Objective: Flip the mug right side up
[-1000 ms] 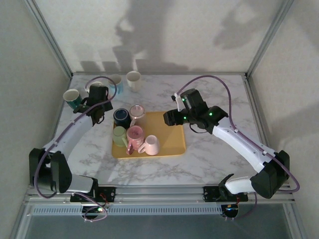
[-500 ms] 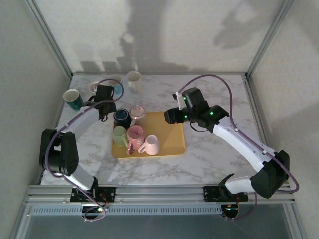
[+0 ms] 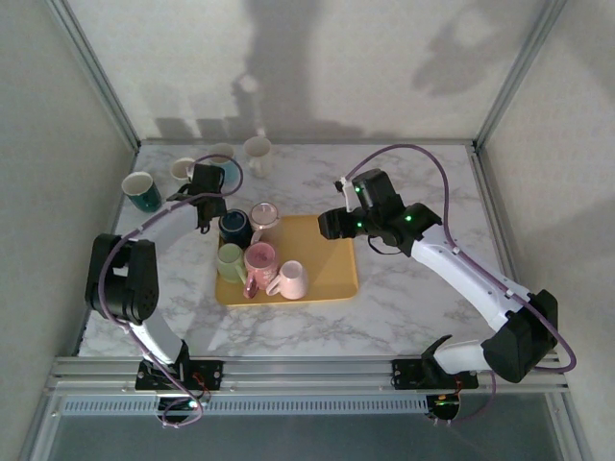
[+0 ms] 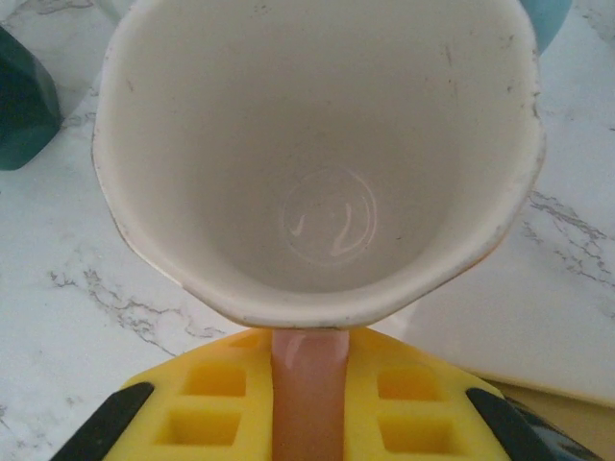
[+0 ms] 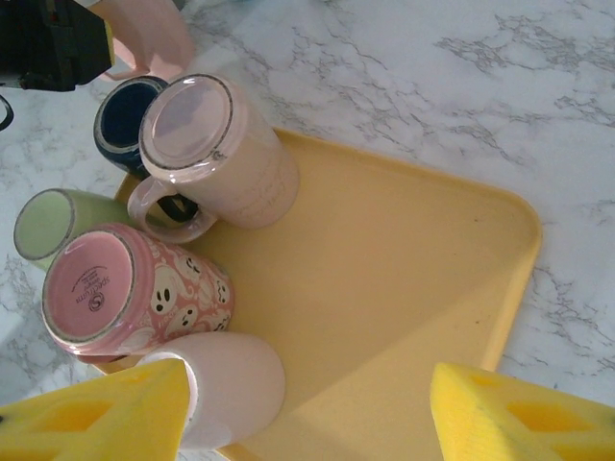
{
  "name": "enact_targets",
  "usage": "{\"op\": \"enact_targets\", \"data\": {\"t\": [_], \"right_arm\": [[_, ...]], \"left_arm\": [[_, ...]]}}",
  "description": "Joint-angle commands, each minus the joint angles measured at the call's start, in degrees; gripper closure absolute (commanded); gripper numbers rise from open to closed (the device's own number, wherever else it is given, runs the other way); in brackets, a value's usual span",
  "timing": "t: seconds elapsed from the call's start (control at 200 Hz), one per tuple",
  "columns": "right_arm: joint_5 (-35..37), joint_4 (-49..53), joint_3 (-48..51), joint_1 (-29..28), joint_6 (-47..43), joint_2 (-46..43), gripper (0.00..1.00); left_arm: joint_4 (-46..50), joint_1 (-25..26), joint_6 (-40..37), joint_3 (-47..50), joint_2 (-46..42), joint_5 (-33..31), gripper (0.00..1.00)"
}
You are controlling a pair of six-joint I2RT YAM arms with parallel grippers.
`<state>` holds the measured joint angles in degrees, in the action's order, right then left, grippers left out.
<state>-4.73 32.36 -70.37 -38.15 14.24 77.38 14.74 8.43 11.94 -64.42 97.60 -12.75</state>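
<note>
A mug (image 4: 317, 163) with a white inside and a peach handle (image 4: 307, 384) stands mouth up on the marble, hidden in the top view behind my left gripper. My left gripper (image 3: 205, 182) is shut on that handle, which is pinched between the yellow pads (image 4: 202, 403). My right gripper (image 5: 307, 423) hangs open over the yellow tray (image 5: 404, 288), with nothing between its fingers. On the tray a pale pink mug (image 5: 216, 144) and a ghost-patterned pink mug (image 5: 135, 288) stand upside down.
The tray also holds a navy mug (image 5: 125, 120), a green mug (image 5: 53, 226) and a pale pink mug (image 5: 235, 384), all upside down. A teal mug (image 3: 141, 190), a blue mug (image 3: 227, 171) and a cream mug (image 3: 257, 151) stand at the back left. Frame posts edge the table.
My left gripper has moved down and slightly right with the mug, and the left arm's elbow has swung in towards the table. The right arm has barely moved.
</note>
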Motion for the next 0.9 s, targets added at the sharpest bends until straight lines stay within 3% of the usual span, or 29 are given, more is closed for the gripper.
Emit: {"op": "enact_targets", "data": {"t": [0.0,0.3,0.561,0.891], "right_arm": [[-0.79,-0.27,0.93,0.51,-0.44,-1.64,0.32],[-0.72,0.19,1.8,0.7,0.01,-3.65,0.31],[0.44,2.69,3.04,0.79,0.51,-6.73,0.3],[-6.33,7.17,4.71,0.74,4.5,-8.0,0.32]], "left_arm": [[-4.63,-0.11,-0.26,-2.48,0.04,-3.36,0.81],[-3.8,-0.15,0.77,-2.2,-2.14,-1.38,0.62],[-0.35,-0.16,2.8,-0.36,-13.09,4.83,0.51],[5.72,-0.16,2.25,3.48,-26.42,20.66,0.47]]}}
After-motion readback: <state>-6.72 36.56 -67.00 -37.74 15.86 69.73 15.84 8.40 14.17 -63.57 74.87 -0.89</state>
